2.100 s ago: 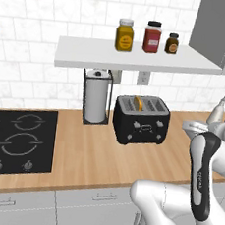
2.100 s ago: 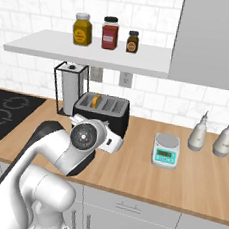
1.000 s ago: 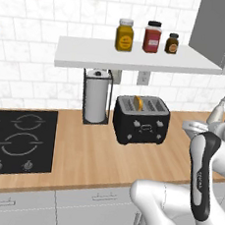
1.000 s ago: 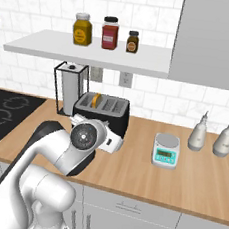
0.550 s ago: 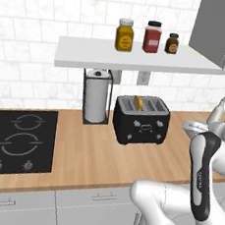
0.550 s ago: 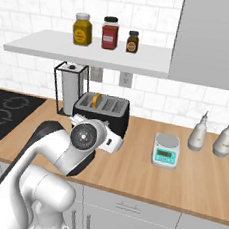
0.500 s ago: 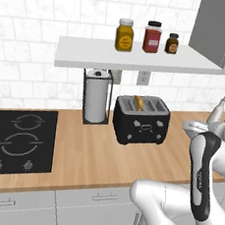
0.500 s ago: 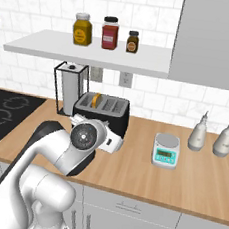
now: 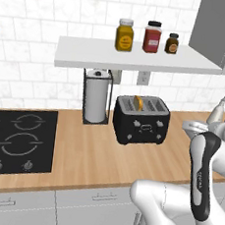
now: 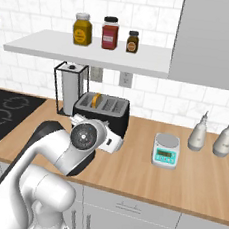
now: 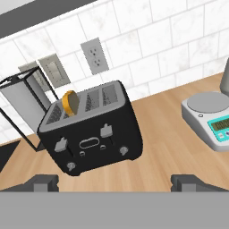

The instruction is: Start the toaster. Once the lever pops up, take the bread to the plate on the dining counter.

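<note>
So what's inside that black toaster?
An orange-tan slice of bread stands up out of one slot of the toaster. Its lower part is hidden inside; the other slots look empty.

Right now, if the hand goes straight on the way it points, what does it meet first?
Most likely the toaster's front face, near its lever. The open hand looks clear of it so far, though depth is hard to judge.

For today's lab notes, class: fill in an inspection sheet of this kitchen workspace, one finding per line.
Surface: wooden counter, hob set in its left part.
Job's things: black toaster; bread sticking up from one slot; two levers.
Clutter: paper towel stand, kitchen scale, two bottles.
Grippers: gripper short of the toaster, jaws open, empty.
Cables: nothing seen.
Surroundings: tiled wall, shelf with three jars, wall outlet.
</note>
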